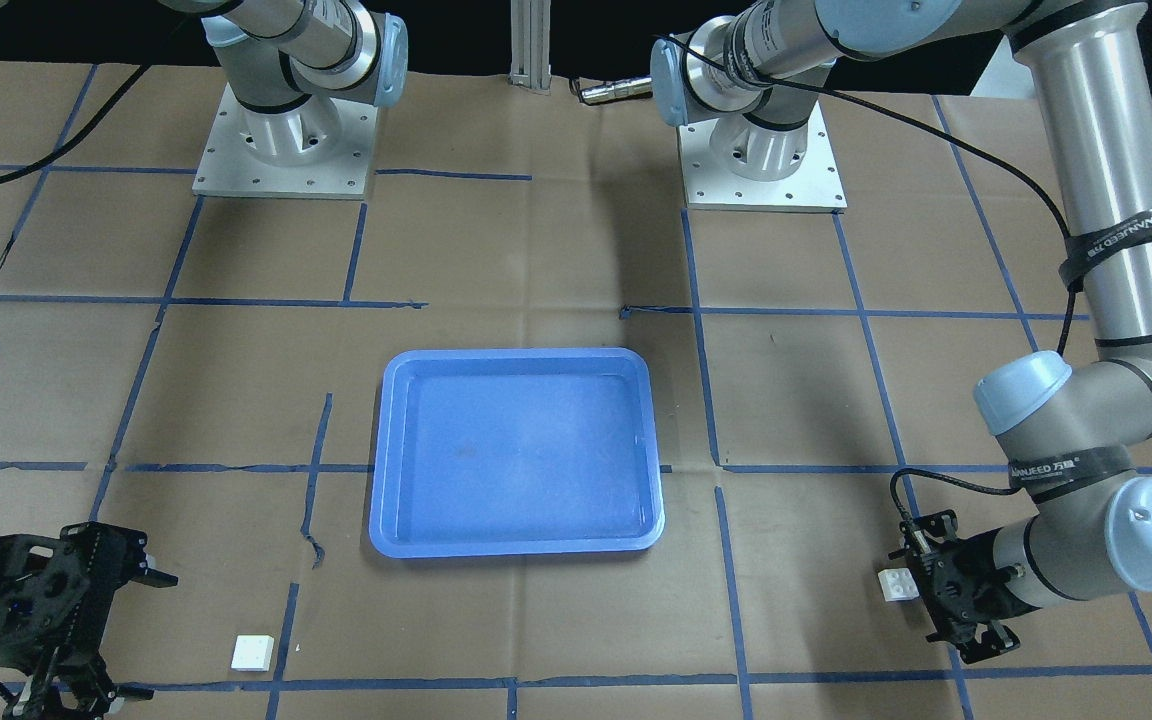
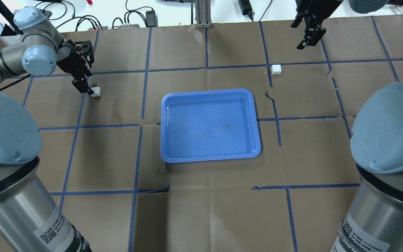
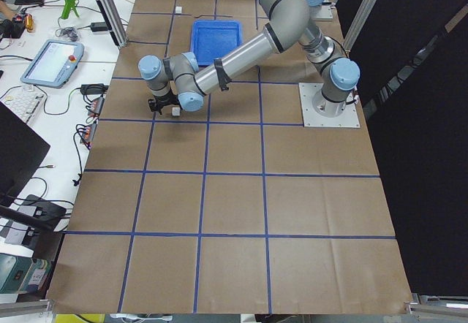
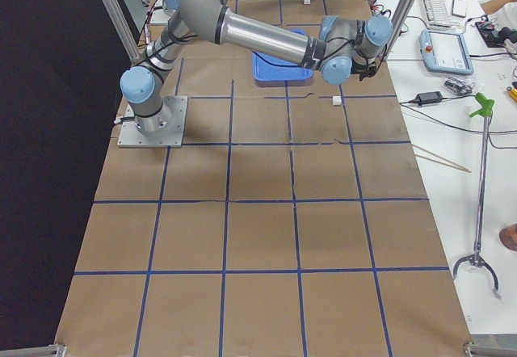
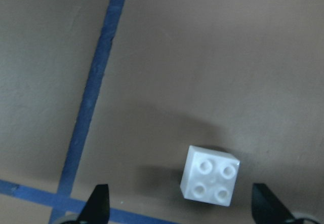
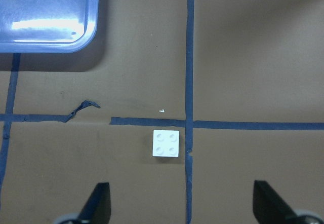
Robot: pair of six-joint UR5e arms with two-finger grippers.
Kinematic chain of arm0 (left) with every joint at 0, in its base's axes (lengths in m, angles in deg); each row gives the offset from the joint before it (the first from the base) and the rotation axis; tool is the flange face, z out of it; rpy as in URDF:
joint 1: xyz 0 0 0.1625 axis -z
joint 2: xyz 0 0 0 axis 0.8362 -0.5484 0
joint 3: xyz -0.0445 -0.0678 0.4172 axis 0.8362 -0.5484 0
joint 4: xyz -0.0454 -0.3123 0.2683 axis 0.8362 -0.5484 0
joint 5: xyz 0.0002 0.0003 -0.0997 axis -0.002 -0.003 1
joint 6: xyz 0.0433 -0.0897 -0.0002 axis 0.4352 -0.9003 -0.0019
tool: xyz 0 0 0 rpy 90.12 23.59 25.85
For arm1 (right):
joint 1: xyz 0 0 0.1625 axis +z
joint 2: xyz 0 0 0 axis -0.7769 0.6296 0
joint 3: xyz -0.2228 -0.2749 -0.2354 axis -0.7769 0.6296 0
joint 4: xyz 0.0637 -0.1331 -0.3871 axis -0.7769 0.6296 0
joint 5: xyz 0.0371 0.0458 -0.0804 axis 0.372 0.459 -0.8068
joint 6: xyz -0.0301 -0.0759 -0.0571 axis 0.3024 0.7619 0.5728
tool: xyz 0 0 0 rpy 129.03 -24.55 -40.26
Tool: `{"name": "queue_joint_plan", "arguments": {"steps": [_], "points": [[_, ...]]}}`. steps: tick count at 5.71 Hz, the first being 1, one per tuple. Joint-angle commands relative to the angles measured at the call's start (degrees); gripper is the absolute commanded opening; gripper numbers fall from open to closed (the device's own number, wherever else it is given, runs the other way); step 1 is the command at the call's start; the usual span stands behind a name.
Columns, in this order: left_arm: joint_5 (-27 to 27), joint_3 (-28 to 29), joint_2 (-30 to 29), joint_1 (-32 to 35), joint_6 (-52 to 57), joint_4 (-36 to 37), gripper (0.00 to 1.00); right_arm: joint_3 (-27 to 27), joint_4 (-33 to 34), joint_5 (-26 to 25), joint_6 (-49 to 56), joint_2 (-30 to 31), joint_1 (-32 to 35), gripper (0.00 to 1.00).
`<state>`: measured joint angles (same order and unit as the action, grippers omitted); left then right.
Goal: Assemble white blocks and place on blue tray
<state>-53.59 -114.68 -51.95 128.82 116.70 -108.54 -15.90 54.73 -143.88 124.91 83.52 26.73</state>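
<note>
One white block (image 2: 96, 92) lies studs up on the paper at the far left, left of the blue tray (image 2: 208, 122). My left gripper (image 2: 82, 85) hangs low right beside it, open; in the left wrist view the block (image 5: 210, 181) lies between the spread fingertips (image 5: 98, 203), nearer the right one. The other white block (image 2: 276, 69) lies at the far right beside a tape line. My right gripper (image 2: 310, 38) is open and higher, beyond that block; the right wrist view shows the block (image 6: 166, 143) ahead of the fingers. The tray is empty.
Brown paper with a blue tape grid covers the table. The tray's corner (image 6: 45, 16) shows in the right wrist view. Both arm bases (image 1: 281, 150) stand on plates at the robot's side. Torn tape (image 6: 81, 110) lies near the right block.
</note>
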Motion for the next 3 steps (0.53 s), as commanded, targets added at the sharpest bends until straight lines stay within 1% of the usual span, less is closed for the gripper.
{"name": "queue_joint_plan", "arguments": {"steps": [1,2,3], "points": [[0.07,-0.78,0.07,0.0,2.51,0.56,0.37,-2.91,1.05,5.54,2.68,-2.51,-1.24,1.0],[0.07,-0.78,0.51,0.0,2.52,0.56,0.16,-5.81,2.71,10.0,2.7,-2.6,-1.85,1.0],[0.07,-0.78,1.47,0.0,2.43,0.56,0.09,-8.45,7.6,11.0,2.7,-2.86,-2.03,1.0]]}}
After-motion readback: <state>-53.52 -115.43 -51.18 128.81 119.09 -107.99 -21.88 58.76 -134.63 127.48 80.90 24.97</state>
